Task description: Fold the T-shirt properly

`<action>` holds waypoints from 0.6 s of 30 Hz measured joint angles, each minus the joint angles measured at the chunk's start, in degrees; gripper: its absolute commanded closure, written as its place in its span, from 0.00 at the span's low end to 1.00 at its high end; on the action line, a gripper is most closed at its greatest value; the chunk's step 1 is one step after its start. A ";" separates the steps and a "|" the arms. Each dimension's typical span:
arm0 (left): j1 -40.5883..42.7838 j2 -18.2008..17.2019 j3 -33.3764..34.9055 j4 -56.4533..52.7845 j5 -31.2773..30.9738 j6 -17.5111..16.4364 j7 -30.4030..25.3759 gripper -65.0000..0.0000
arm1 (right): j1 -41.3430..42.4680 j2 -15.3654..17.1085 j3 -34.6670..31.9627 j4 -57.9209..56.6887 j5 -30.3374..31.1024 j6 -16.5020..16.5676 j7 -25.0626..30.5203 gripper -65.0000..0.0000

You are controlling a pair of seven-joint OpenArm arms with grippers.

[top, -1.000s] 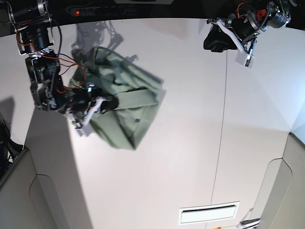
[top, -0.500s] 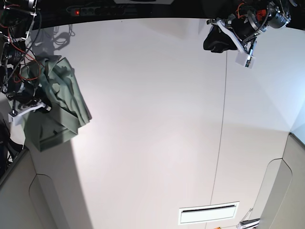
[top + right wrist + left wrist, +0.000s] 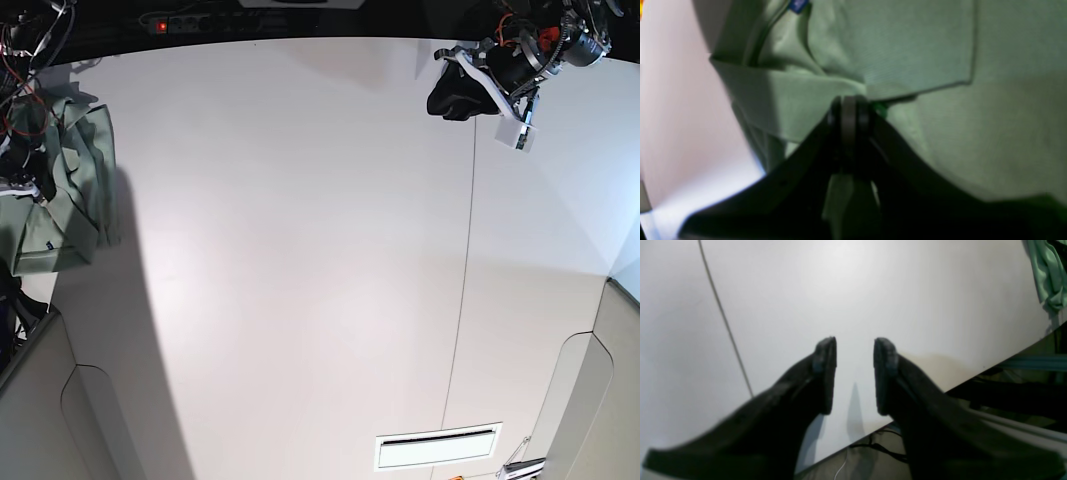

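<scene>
Shirt at the counter's edge, right end effector closed on it

The counter [image 3: 300, 250] is the largest thing in sight, pale and smooth, with a thin dark seam [image 3: 465, 250] running down one side in the base view. A broad shadow [image 3: 135, 340] lies along it near the shirt.

The shirt [image 3: 75, 200] is at the far left of the base view, by the counter's edge and partly cut off by the frame. It is sage green, bunched into uneven folds, with a dark line of trim and a small blue patch [image 3: 798, 4] showing in the right wrist view.

The right arm [image 3: 20, 110] reaches over the shirt. Its end effector [image 3: 850, 103] is pressed together, with green cloth close around the tips; it seems to be pinching the shirt, though the dark, blurred close view hides the exact grip.

The left arm [image 3: 540, 50] is at the upper right of the base view, well apart from the shirt. Its end effector [image 3: 855, 376] is spread, with bare counter visible between the fingers.

Smallest of the larger fixtures is a white slotted panel [image 3: 438, 447] at the bottom of the base view.
</scene>
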 measured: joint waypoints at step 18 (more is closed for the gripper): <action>-0.02 0.02 0.00 0.00 -0.02 0.00 0.00 0.69 | 0.42 -2.56 1.81 20.94 -7.96 -3.85 -5.27 1.00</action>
